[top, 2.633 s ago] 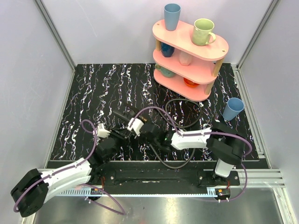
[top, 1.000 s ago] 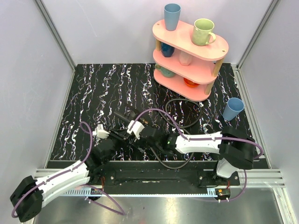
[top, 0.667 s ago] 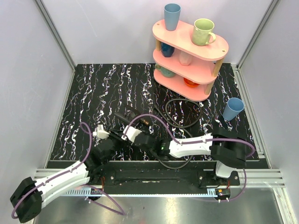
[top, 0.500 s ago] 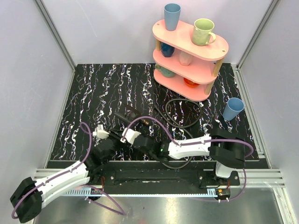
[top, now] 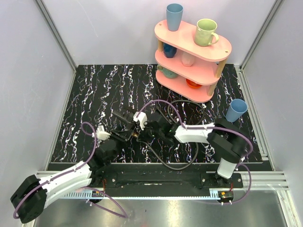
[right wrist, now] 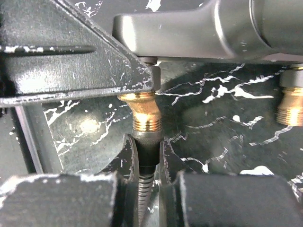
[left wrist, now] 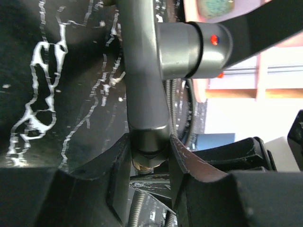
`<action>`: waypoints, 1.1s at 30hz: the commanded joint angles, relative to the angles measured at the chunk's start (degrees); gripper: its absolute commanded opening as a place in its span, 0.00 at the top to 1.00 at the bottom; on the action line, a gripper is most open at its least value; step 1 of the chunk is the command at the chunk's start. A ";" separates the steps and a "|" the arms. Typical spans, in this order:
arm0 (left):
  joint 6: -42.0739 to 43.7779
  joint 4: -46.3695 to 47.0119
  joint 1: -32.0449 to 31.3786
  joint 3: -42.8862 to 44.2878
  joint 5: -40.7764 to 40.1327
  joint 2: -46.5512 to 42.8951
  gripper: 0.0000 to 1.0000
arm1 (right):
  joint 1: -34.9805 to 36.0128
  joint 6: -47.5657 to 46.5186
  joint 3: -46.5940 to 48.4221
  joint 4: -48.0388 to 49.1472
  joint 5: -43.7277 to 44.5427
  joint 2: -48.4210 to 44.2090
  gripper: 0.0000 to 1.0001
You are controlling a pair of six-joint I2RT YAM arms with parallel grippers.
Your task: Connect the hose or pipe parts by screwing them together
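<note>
Pinching hose end — right tool, left tool clamping grey pipe

Counter surface is black with white marbled veins. Far right: pink three-tier shelf. Top tier: blue cup, with a green mug near it (handle to the right). Middle tier: dark blue cup and a pale pink cup. Bottom tier: teal cup and an orange-red bowl, both partly hidden. A separate light blue cup stands near the counter's right edge, apart from the shelf.
</note>
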 commanded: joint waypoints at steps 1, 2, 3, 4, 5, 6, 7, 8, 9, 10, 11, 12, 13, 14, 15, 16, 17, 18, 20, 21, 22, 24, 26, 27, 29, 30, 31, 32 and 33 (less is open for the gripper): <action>1.81 13.45 -1.12 -7.41 5.52 0.03 1.00 | -1.46 6.83 2.92 7.23 -11.05 5.57 1.00; 2.60 13.36 -1.12 -7.06 5.43 0.12 1.00 | -1.64 8.67 1.95 8.75 -11.49 5.22 1.00; 3.04 13.27 -1.20 -6.63 5.34 0.20 1.00 | -2.34 9.29 1.07 9.81 -12.89 4.69 1.00; 3.39 12.75 -1.20 -6.45 5.08 0.38 1.00 | -2.78 10.26 0.19 10.60 -13.43 3.64 1.00; 3.66 12.65 -1.12 -6.45 5.08 0.56 1.00 | -3.22 10.61 -0.08 10.61 -14.04 3.20 1.00; 3.75 12.91 -1.12 -6.45 4.91 0.82 1.00 | -3.74 10.97 -0.17 10.61 -15.44 2.76 1.00; 3.84 13.18 -1.12 -6.62 4.56 1.34 1.00 | -5.40 11.58 -0.17 10.26 -16.32 1.97 0.97; 4.45 13.18 -1.12 -6.53 4.38 1.61 1.00 | -6.12 12.98 -0.17 10.26 -17.12 1.62 0.81; 4.54 12.83 -1.12 -6.36 4.29 1.87 1.00 | -6.82 13.77 -0.69 10.17 -17.04 1.09 0.74; 4.54 12.74 -1.12 -6.27 4.03 2.22 1.00 | -7.43 14.22 -0.96 9.65 -16.60 -0.57 0.67; 4.10 12.57 -1.12 -6.01 3.94 2.40 1.00 | -7.44 13.87 -1.05 8.68 -14.86 -1.72 0.51; 3.66 12.56 -1.12 -5.92 3.76 2.58 1.00 | -7.44 13.26 -1.14 7.28 -13.88 -2.77 0.45; 3.31 12.48 -1.20 -5.83 3.68 2.49 1.00 | -7.35 12.82 -1.05 4.13 -12.48 -4.87 0.40; 3.13 12.39 -1.12 -5.57 3.50 2.49 1.00 | -7.35 12.47 -1.05 2.45 -9.25 -5.85 0.37; 3.31 12.13 -1.12 -5.39 3.41 2.32 1.00 | -7.18 11.77 -1.31 0.87 -7.74 -6.82 0.31; 3.57 11.60 -1.20 -5.22 3.24 1.71 1.00 | -6.57 9.93 -1.66 -1.59 -5.89 -8.65 0.28; 3.57 10.73 -1.12 -4.52 3.23 1.26 1.00 | -4.65 8.78 -2.01 -2.57 -1.00 -9.63 0.24; 3.49 8.63 -1.12 -4.16 3.23 0.83 1.00 | -3.15 7.55 -2.63 -3.53 1.83 -10.33 0.16; 3.31 7.30 -1.20 -3.37 3.23 -0.49 1.00 | 1.93 3.60 -2.37 -6.00 10.76 -11.57 0.14; 3.31 6.25 -1.12 -3.28 3.23 -0.85 1.00 | 3.79 2.28 -1.85 -6.70 14.65 -11.48 0.12; 3.13 5.63 -1.12 -3.02 3.15 -1.46 1.00 | 5.64 -0.95 -1.67 -7.06 18.43 -11.22 0.11; 1.29 4.83 -1.12 -2.93 3.23 -1.90 1.00 | 10.03 -3.08 -0.45 -7.32 29.25 -9.21 0.10; 1.55 4.48 -1.12 -2.23 3.50 -2.78 1.00 | 12.32 -5.02 0.70 -8.29 38.45 -7.45 0.10; 1.55 2.04 -1.12 -1.70 3.59 -3.04 1.00 | 14.42 -5.81 0.97 -8.20 40.95 -6.22 0.10; 1.64 0.79 -1.20 -1.09 3.76 -4.01 1.00 | 16.02 -7.31 1.06 -7.33 46.39 -4.90 0.10; 1.64 0.44 -1.20 -1.08 3.85 -4.36 1.00 | 16.81 -7.49 1.49 -7.32 47.46 -3.67 0.10; 1.55 0.17 -1.20 -1.08 3.85 -4.97 1.00 | 17.69 -7.75 1.85 -7.06 48.26 -3.05 0.10; 1.55 0.00 -1.12 -1.00 3.85 -5.24 1.00 | 18.22 -8.01 2.02 -6.62 50.18 -2.26 0.11; 1.55 -0.44 -1.20 -1.00 3.85 -5.59 1.00 | 18.48 -8.36 2.46 -6.27 50.72 -0.69 0.11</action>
